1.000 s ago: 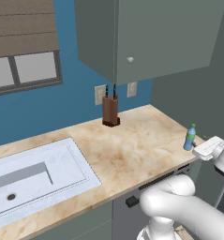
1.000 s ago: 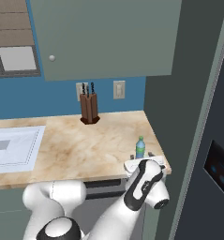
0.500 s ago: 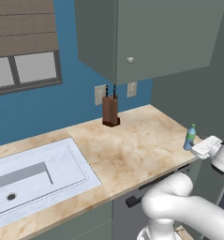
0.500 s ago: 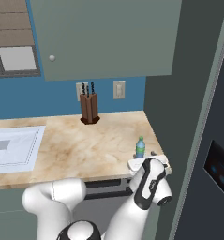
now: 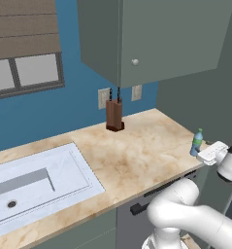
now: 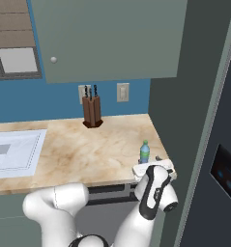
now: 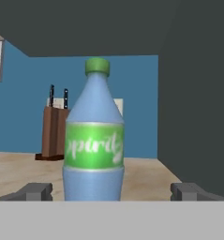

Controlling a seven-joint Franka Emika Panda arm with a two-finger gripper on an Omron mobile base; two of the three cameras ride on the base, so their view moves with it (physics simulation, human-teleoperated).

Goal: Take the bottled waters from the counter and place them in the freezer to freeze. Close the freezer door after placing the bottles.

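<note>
A translucent blue-green bottled water [image 7: 93, 140] with a green cap and green label stands upright on the beige counter [image 5: 137, 151] near its front right corner. The same bottle [image 5: 197, 142] [image 6: 144, 152] is small in both base views. My gripper [image 7: 111, 191] is open, level with the bottle's lower half, with one dark fingertip on each side and apart from it. The white hand [image 5: 213, 152] [image 6: 152, 169] hovers at the counter's front edge, just in front of the bottle. The slate-grey freezer door [image 6: 225, 176] with its black display panel is at the far right.
A brown knife block [image 5: 114, 115] stands against the blue back wall. A pale inset sink [image 5: 30, 180] takes up the counter's left part. A grey-green wall cabinet [image 5: 161, 39] with a round knob hangs above. A tall dark side panel [image 6: 199, 96] bounds the counter on the right.
The hand has edged slightly closer to the bottle at the counter's front right corner. The bottle has not moved and the jaws have stayed open.
</note>
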